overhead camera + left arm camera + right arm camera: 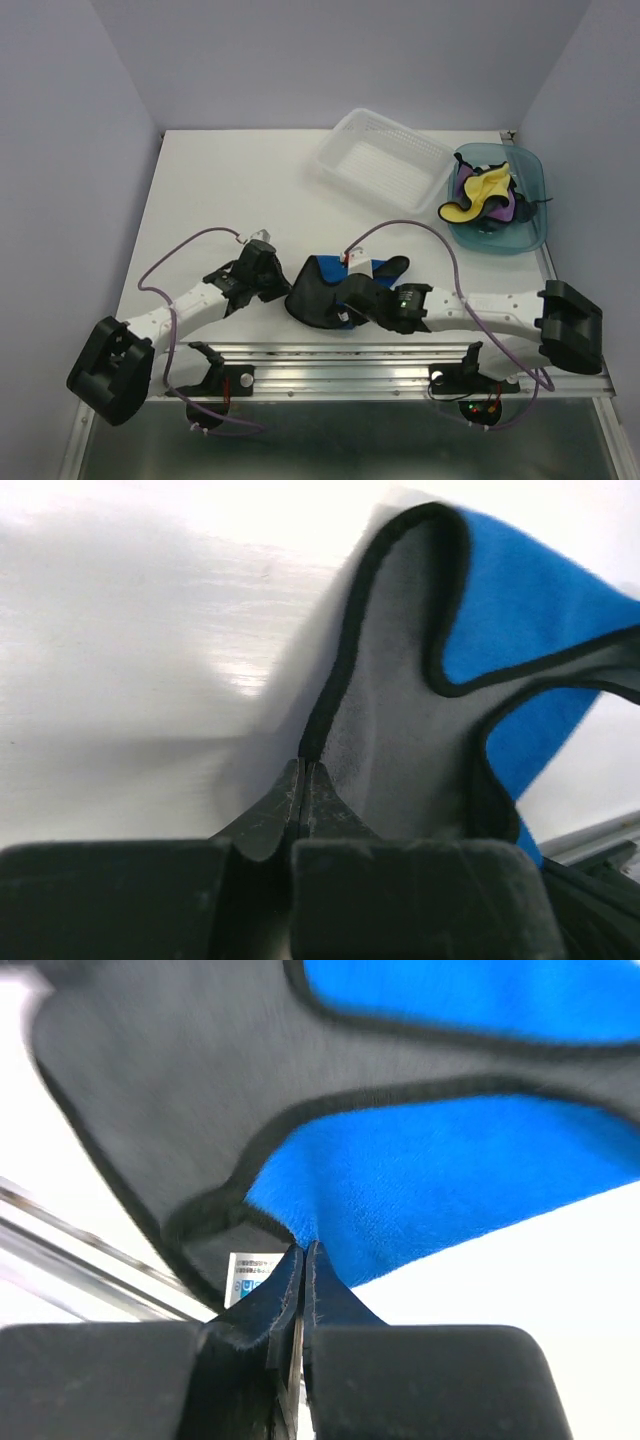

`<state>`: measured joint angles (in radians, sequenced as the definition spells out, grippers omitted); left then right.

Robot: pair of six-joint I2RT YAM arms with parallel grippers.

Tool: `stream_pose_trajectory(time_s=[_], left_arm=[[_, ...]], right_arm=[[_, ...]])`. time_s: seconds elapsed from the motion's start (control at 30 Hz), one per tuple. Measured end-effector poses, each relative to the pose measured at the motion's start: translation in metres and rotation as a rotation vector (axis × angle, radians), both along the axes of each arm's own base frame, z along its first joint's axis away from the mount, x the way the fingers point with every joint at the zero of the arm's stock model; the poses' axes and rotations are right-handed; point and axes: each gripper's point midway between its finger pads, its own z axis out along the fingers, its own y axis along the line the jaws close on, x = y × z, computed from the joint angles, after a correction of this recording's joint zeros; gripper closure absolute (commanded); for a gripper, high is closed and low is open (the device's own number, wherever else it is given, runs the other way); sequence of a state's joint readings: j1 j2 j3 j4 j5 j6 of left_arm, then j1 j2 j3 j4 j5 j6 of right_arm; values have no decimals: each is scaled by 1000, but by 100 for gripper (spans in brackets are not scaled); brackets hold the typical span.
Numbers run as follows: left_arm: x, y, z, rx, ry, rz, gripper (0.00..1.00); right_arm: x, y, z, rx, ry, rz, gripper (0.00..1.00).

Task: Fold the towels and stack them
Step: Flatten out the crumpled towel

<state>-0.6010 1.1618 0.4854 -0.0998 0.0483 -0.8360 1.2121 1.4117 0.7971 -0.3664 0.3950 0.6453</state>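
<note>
A towel (322, 285), bright blue on one face and dark grey on the other with a black hem, lies crumpled near the table's front edge between my two arms. My left gripper (287, 288) is shut on its black hem at the left; in the left wrist view the closed tips (303, 765) pinch the hem of the grey cloth (400, 720). My right gripper (347, 300) is shut on its right part; in the right wrist view the tips (304, 1248) bite into the blue face (440, 1180). More towels, a yellow one (478, 190) and a purple one (502, 210), lie in the bin.
A translucent teal bin (530, 225) stands at the back right. Next to it, a white slotted basket (385, 165) sits tilted. An aluminium rail (330, 355) runs along the near table edge, just in front of the grippers. Purple cables loop over both arms.
</note>
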Motion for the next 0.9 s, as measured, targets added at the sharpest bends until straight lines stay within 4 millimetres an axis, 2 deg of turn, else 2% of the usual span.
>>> stream_pose_trajectory(time_s=[0.07, 0.13, 0.2, 0.23, 0.37, 0.4, 0.47, 0.53, 0.6, 0.73, 0.83, 0.9], left_arm=[[1, -3, 11, -29, -31, -7, 100], [4, -7, 30, -77, -87, -15, 100], [6, -10, 51, -120, -148, -18, 100], [8, -11, 62, -143, -180, -20, 100], [15, -13, 127, -238, -341, -8, 100], [17, -12, 142, -253, -375, 3, 100], [20, -7, 189, -301, -475, 33, 100], [23, -1, 219, -322, -537, 68, 100], [28, 8, 247, -328, -594, 119, 100], [44, 24, 269, -270, -625, 228, 100], [63, 32, 264, -196, -604, 296, 100], [79, 39, 256, -133, -573, 340, 100]], right_arm=[[7, 0, 26, 72, -53, -34, 99], [12, -1, 48, 131, -100, -58, 99], [18, -2, 80, 220, -155, -81, 99], [21, -3, 104, 295, -197, -93, 99], [27, -7, 178, 494, -308, -121, 99], [28, -7, 193, 528, -328, -124, 99], [32, -8, 218, 574, -361, -137, 99], [38, -9, 242, 607, -406, -159, 99], [45, -11, 255, 611, -446, -191, 99], [64, -12, 269, 569, -522, -252, 99], [94, -11, 268, 526, -534, -299, 99], [130, -15, 263, 507, -523, -343, 99]])
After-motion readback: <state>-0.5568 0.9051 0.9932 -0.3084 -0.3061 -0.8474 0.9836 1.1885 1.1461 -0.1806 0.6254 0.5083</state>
